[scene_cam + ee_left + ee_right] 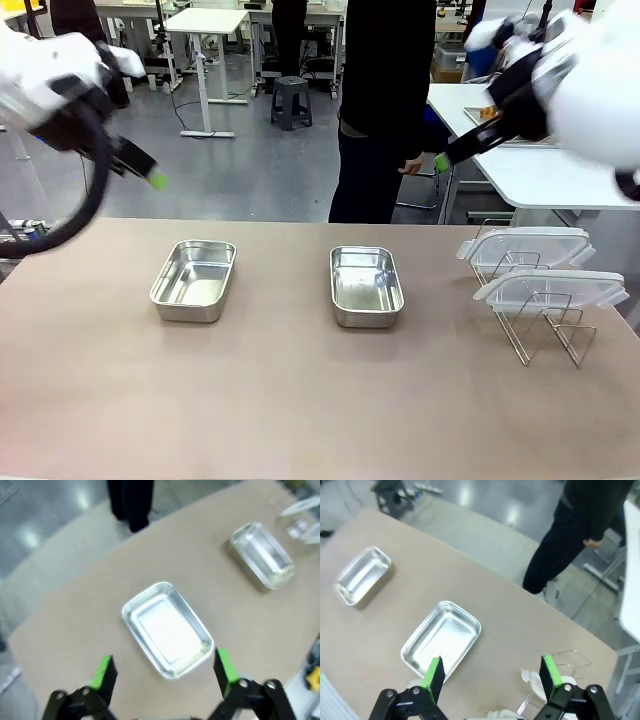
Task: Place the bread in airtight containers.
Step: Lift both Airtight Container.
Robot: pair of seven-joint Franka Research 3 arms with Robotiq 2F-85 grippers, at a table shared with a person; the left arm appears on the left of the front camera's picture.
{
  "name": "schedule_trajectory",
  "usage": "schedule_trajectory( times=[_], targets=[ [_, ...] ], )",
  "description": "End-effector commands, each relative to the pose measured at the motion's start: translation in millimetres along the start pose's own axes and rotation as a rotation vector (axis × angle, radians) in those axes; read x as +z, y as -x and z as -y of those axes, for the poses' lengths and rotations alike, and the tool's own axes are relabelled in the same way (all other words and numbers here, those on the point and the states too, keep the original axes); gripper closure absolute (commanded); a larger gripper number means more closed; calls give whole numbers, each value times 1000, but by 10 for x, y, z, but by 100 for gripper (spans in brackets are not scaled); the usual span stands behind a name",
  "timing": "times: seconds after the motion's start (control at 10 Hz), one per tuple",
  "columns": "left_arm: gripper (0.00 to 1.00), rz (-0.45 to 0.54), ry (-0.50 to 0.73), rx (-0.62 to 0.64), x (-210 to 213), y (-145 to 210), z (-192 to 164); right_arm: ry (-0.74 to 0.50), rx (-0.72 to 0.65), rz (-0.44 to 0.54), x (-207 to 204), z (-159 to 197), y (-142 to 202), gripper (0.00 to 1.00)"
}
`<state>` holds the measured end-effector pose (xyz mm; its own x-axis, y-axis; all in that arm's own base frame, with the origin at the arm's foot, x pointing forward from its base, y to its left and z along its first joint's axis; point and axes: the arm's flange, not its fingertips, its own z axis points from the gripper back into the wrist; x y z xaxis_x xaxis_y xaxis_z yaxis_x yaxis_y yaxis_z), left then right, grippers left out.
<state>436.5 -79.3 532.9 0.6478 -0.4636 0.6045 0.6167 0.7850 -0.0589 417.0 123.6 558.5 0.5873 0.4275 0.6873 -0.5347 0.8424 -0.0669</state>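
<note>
Two tools, the left tool [165, 667] and the right tool [490, 672], hover spread wide above the worktop [300, 400], where the left container [194, 280] and right container [366, 286] sit open, well apart, clear lids [525, 245] on a wire rack [545, 335] nearby.

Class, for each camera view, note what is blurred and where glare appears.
Front view: left claw and right claw smeared by motion, right pan sharp. Left wrist view: soft throughout, left pan glares white. Right wrist view: crisper, bright glare on the floor.

Table [300, 410] with two pans [194, 280] [366, 286], wire rack [548, 335]
</note>
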Motion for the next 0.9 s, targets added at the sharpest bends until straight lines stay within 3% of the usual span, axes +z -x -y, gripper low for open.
schedule_trajectory(
  times=[0.0, 0.2, 0.5, 0.6, 0.8],
  targets=[
    [0, 2, 207, -112, 243, 146, -613, -184, 54, 5, 353, 696, 294, 0],
    [0, 127, 376, -162, 646, 602, -1218, -356, 107, 148, 748, 1289, 903, 0],
    [0, 275, 409, -259, 897, 1417, -1851, -416, 149, 351, 990, 1679, 1782, 0],
    [0, 324, 425, -270, 764, 1512, -1620, -409, 145, 400, 1005, 1730, 1959, 0],
    [0, 420, 436, -223, 682, 1503, -1671, -412, 113, 452, 977, 1812, 2015, 0]
  ],
)
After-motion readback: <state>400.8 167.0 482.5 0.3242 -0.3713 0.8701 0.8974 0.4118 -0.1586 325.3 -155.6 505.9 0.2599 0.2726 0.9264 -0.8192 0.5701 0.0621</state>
